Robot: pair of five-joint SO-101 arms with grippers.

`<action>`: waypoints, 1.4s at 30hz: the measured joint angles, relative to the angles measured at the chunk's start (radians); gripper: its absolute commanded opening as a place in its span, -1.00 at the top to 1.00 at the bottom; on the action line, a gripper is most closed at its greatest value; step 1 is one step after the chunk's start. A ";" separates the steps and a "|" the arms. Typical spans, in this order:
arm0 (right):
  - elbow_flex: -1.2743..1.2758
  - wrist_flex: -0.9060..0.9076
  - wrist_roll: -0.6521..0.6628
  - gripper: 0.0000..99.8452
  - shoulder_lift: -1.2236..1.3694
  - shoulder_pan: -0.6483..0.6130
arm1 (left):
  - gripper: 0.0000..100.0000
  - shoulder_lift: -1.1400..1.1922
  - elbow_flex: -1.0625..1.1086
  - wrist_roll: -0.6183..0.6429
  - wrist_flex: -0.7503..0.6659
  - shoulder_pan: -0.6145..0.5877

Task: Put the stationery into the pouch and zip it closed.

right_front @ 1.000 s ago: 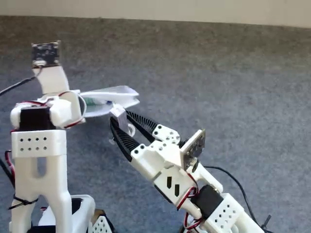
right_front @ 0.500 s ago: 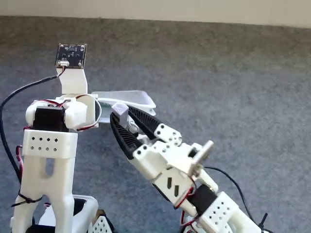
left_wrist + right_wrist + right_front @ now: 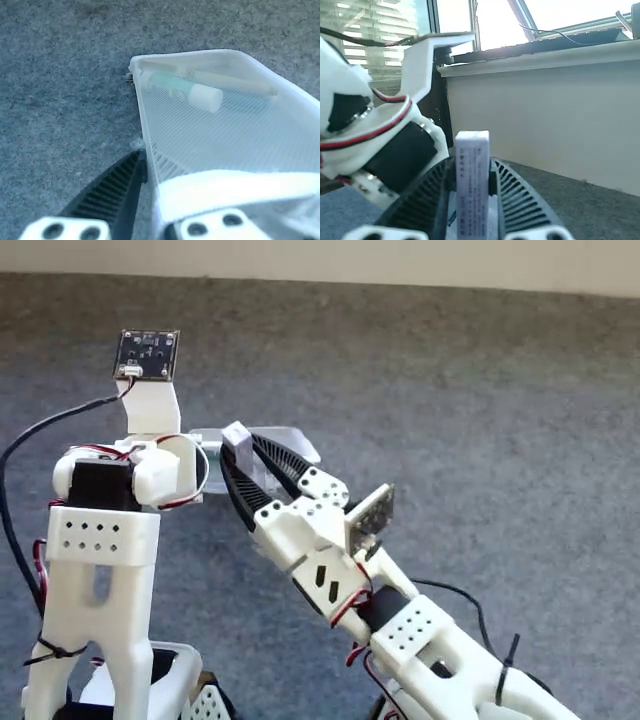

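Pouch (image 3: 225, 135): translucent mesh, over the grey carpet (image 3: 480, 390). I see one edge pinched in the left end effector (image 3: 150, 172), which is closed tight on it.
Inside pouch: green pen (image 3: 172, 84), white cylinder (image 3: 205, 97), pale stick (image 3: 232, 82).
White block (image 3: 471, 185): upright, clamped in the right end effector (image 3: 471, 165); the narrow gap between the fingers is filled by it.
Relation: I read the block at the fingertips, over the pouch in the high view.

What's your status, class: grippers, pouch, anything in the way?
Left gripper shut on pouch. Right gripper shut on eraser, above pouch. Pens already inside. Left arm close beside right gripper.
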 measured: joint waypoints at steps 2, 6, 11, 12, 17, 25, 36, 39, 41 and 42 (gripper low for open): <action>-0.008 -0.018 0.000 0.99 0.031 0.000 | 0.98 0.000 0.000 0.000 0.000 0.000; -0.009 -0.040 0.002 0.99 0.074 0.000 | 0.98 0.000 0.000 0.000 0.000 0.000; -0.009 -0.040 0.002 0.99 0.104 0.000 | 0.98 0.000 0.000 0.002 0.000 0.000; -0.009 -0.040 0.002 0.99 0.104 0.000 | 0.98 0.000 0.000 0.002 0.000 0.000; -0.009 -0.040 0.089 0.98 0.107 0.000 | 0.98 0.000 0.000 0.003 0.000 -0.026; -0.009 -0.040 0.173 0.75 0.109 0.000 | 0.98 0.000 0.000 0.005 0.000 -0.032; 0.000 -0.038 0.178 0.60 0.112 -0.002 | 0.98 0.000 0.000 0.000 0.000 -0.031; 0.002 -0.038 0.178 0.60 0.112 -0.002 | 0.98 0.000 0.000 0.000 0.000 -0.031; 0.002 -0.038 0.178 0.60 0.112 -0.002 | 0.98 0.000 0.000 0.000 0.000 -0.031; 0.003 -0.038 0.178 0.60 0.110 -0.002 | 0.98 0.000 0.000 0.000 0.000 -0.031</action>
